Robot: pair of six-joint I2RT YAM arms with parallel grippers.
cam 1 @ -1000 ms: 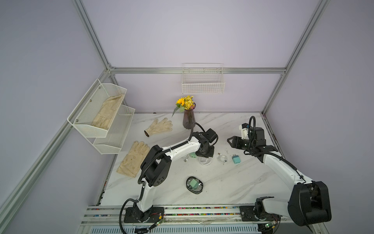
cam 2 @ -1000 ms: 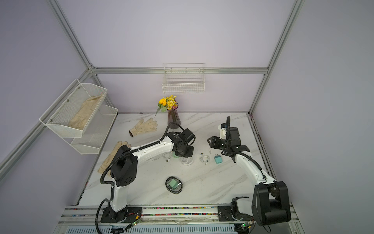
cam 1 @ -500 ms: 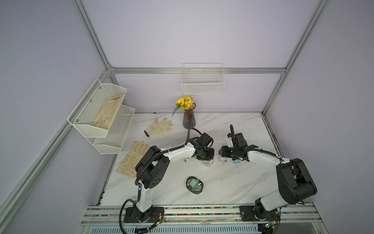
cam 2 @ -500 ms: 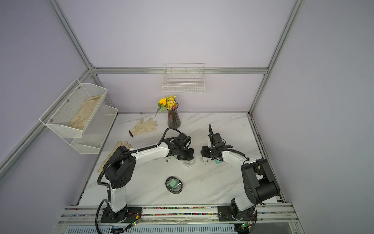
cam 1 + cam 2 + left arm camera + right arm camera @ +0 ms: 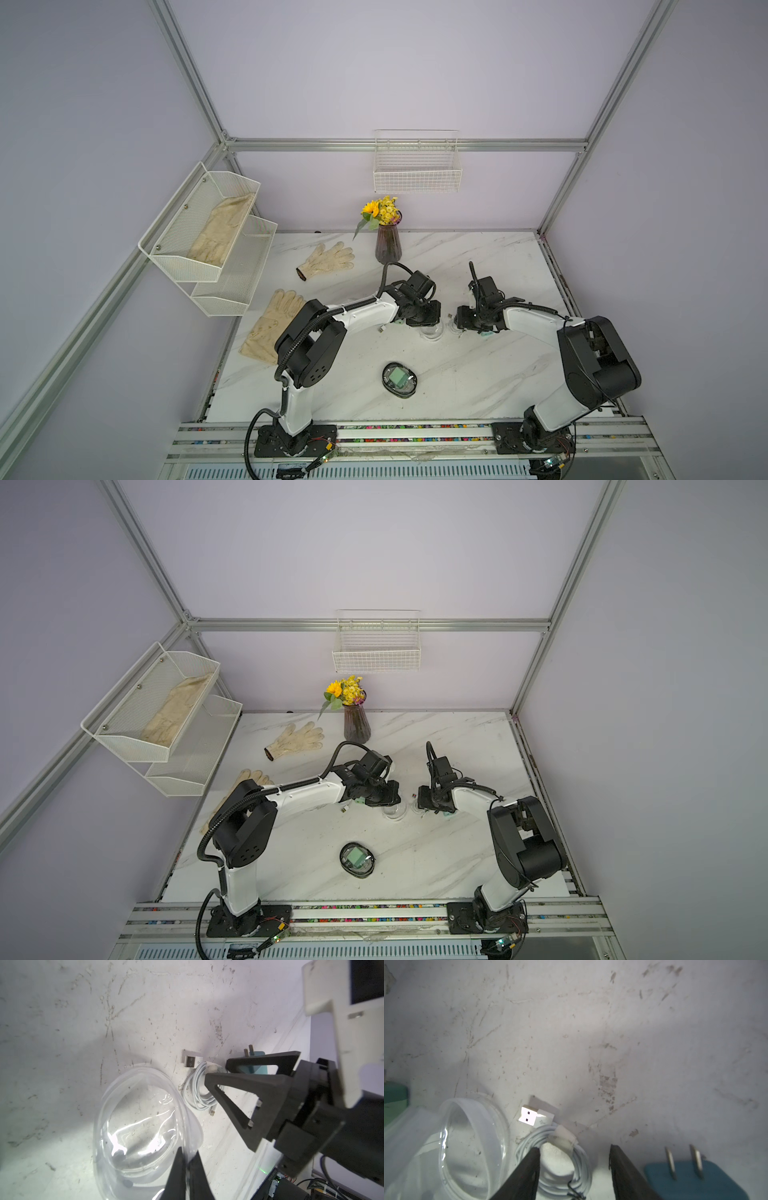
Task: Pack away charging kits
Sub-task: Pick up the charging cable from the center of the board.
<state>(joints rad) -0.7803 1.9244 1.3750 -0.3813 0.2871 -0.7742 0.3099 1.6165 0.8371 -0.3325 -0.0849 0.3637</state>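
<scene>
Overhead view of a marble table [image 5: 478, 374] inside a lilac-walled frame. At far left a white mesh wall rack [image 5: 183, 266] is holding a racked glove [image 5: 220, 235]. Below it, stacked gloves [image 5: 274, 324] are lying at the table's left edge, w/ a single glove [image 5: 328, 259] nearer the back. A dark vase [image 5: 387, 249] w/ yellow flowers is standing at back ctr, under a wire basket [image 5: 417, 166] on the wall. Toward the front, well apart from the rest, a black-rimmed case [image 5: 409, 391] is lying w/ its long axis running diagonally, back-left to front-right. A mint-green adapter [image 5: 400, 375] is showing inside it. At mid-table the left gripper [image 5: 188, 1172] is pinching the rim of a clear case [image 5: 141, 1122], fingers pressed together on the plastic. The oval's long axis is running approx. in line w/ those fingers. Just beside the case a coiled white cable [image 5: 584, 1169] is lying flat, its USB plug [image 5: 530, 1115] pointing out of the coil, away from the right wrist. The right gripper [image 5: 573, 1153] is hanging spread over the coil, one finger over its middle, the other outside it, the two starting to close. Just right of that a teal adapter [image 5: 685, 1180] is lying on its side, prongs pointing toward the back. The two grippers are crowding each other, nearly tip to tip. Open tabletop is stretching toward the right edge and the front rail.
</scene>
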